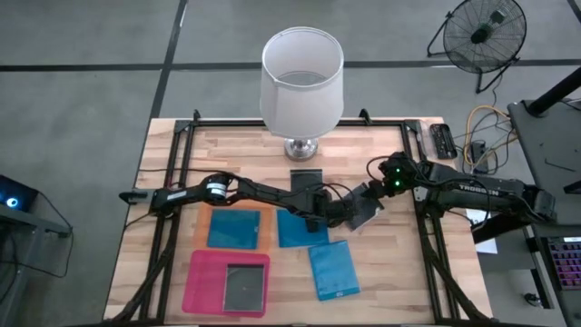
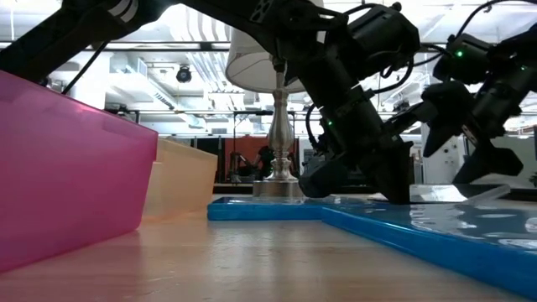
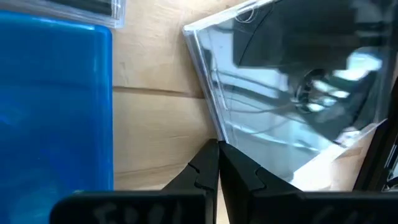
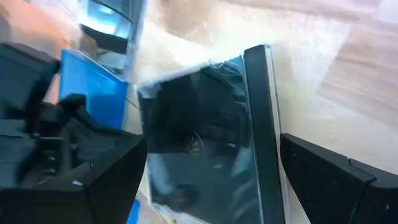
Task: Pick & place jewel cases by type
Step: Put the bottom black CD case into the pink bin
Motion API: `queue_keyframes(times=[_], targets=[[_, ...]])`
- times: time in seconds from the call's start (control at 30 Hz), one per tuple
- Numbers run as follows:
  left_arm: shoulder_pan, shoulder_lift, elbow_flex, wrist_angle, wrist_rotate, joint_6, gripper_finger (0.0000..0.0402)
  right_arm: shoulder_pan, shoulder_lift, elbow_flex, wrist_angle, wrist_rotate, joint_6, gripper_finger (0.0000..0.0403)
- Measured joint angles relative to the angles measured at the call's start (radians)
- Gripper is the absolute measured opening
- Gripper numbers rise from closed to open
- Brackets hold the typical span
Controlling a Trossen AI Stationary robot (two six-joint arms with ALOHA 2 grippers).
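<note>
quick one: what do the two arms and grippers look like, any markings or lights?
Both arms are dark, jointed tubes. The left arm has a silvery ring near its base end; the right arm bears white lettering and a green light by its wrist. The left gripper and right gripper have black, blocky, angular fingers.

Blue jewel cases [image 1: 334,270] flat; clear case [image 4: 205,130] tilted

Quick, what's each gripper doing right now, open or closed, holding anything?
Left gripper: shut, pinching the clear jewel case's edge.
Right gripper: open, straddling that case, not gripping.
</note>
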Motion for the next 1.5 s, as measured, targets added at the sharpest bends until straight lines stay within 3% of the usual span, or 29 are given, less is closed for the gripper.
queue_keyframes(times=[0.9, 1.5], targets=[[0.002, 0.0, 0.0, -0.006, -0.007, 0.0, 0.0, 0.031, -0.004, 0.111, -0.106, -0.042, 0.07, 0.0352], [0.002, -0.003, 0.0, -0.047, -0.005, -0.002, 0.0, 0.195, -0.055, 0.128, -0.149, -0.009, 0.17, 0.0352]])
